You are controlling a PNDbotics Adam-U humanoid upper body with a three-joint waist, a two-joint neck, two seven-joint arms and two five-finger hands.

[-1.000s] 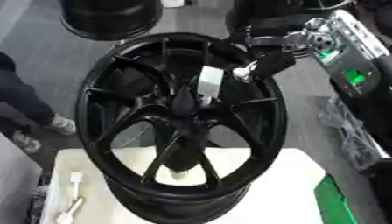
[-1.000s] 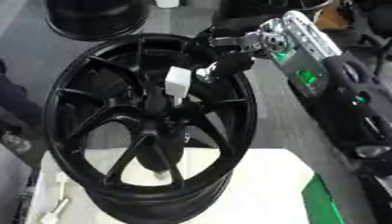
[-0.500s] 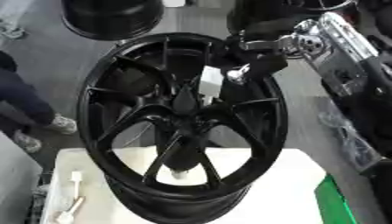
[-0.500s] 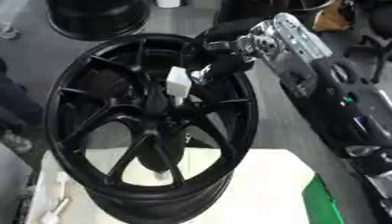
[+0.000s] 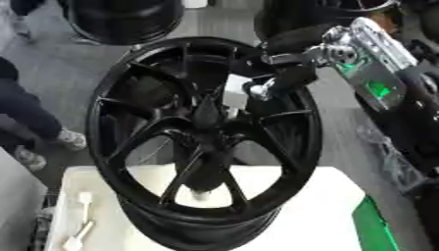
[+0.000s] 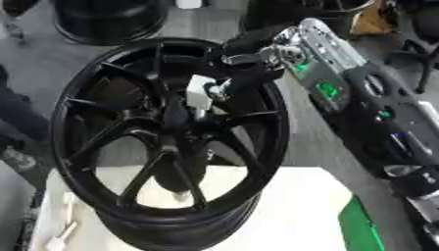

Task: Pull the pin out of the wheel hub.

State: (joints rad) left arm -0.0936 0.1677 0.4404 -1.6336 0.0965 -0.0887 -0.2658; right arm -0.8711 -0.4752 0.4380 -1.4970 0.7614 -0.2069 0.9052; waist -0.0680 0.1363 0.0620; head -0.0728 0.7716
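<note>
A large black wheel hub (image 5: 107, 127) lies face up on the white table (image 5: 322, 201), its spokes meeting at the centre (image 5: 208, 113). A small white pin (image 6: 198, 93) sticks out just above and right of that centre. My right hand (image 5: 281, 82) reaches in from the upper right, over the rim, with its dark fingers open beside the pin. The silver and black forearm (image 6: 322, 59) runs back to the right edge. My left hand shows in neither view.
Two white pin-like pieces (image 5: 83, 218) lie on the table's left side. A green object (image 5: 375, 226) sits at the table's right edge. More black wheels (image 5: 124, 19) stand on the floor behind, and a person's legs (image 5: 26, 112) are at the left.
My right forearm has moved only slightly on the right side. The hand has moved closer to the white pin, which sits in about the same place by the hub's centre.
</note>
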